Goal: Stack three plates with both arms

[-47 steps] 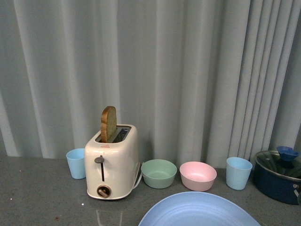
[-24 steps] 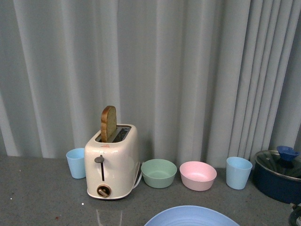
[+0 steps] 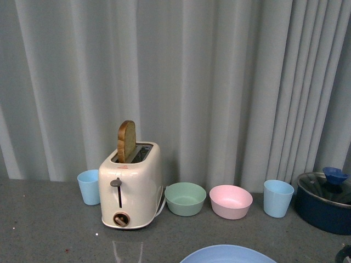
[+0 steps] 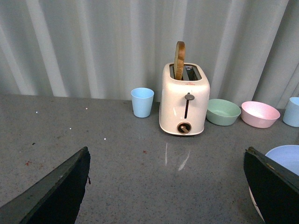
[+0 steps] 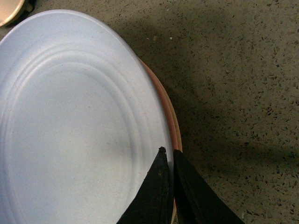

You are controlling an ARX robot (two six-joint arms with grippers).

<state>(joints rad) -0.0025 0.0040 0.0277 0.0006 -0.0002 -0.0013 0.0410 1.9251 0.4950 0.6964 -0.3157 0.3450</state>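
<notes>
My right gripper (image 5: pixel 167 156) is pinched tight on the rim of the light blue plate (image 5: pixel 70 126), one finger above and one below the edge, and the plate sits directly over the pink plate (image 5: pixel 174 126), whose rim peeks out along one side. Whether the blue one already rests on the pink one or hangs just above it, I cannot tell. My left gripper (image 4: pixel 163 186) is spread wide and carries nothing, its two fingers framing the countertop (image 4: pixel 70 135). I judge the stack to be well along: blue is going onto pink, and what is left is letting go and accounting for the third plate, which I cannot clearly make out, so I cannot say whether it belongs to the pile yet. Further back, well apart from the plates, stand a toaster (image 3: pixel 131 189) with a bread slice (image 3: pixel 126 141), two blue cups (image 3: pixel 89 187), a green bowl (image 3: pixel 185 198), a pink bowl (image 3: pixel 231 201) and a lidded pot (image 3: pixel 324 200); none blocks me.
</notes>
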